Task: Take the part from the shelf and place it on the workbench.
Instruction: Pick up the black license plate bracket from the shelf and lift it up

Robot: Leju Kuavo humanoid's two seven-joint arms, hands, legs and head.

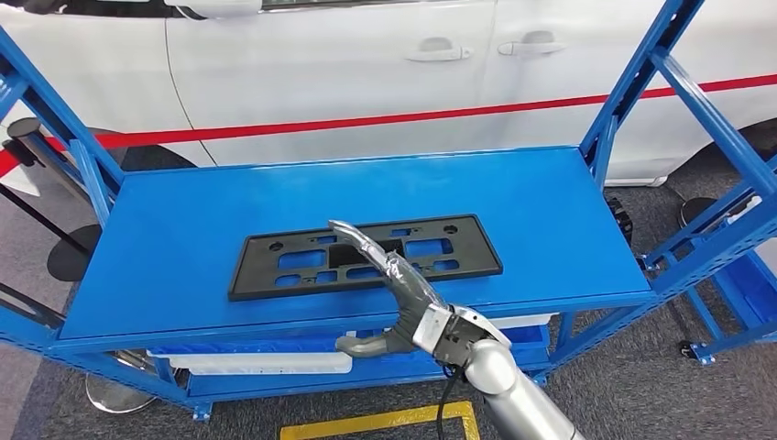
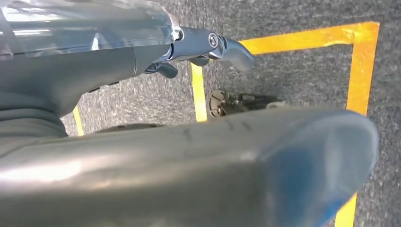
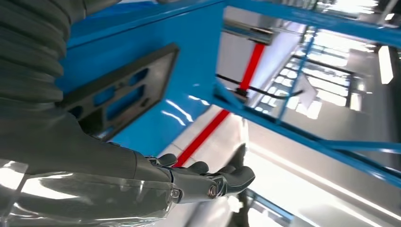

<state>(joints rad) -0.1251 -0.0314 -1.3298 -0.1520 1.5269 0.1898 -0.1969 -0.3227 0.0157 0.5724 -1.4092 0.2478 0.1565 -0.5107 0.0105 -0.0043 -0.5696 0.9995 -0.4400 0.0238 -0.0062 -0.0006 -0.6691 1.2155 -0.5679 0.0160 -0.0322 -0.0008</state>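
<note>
The right hand (image 1: 403, 293) is reaching with fingers apart over the black part (image 1: 275, 270) on the shelf (image 1: 165, 266); it should grip the near edge squarely.

The right arm (image 1: 513, 390) is a smooth silver tube with a black cable running beside it near the wrist. Its robot hand (image 1: 403, 298) has a silver-grey metal base, a thick grey thumb and dark grey fingers wrapped in clear, glossy film. The left robot hand (image 2: 198, 47) shows a grey ribbed cover, dark fingers and a round screw at one knuckle.
</note>
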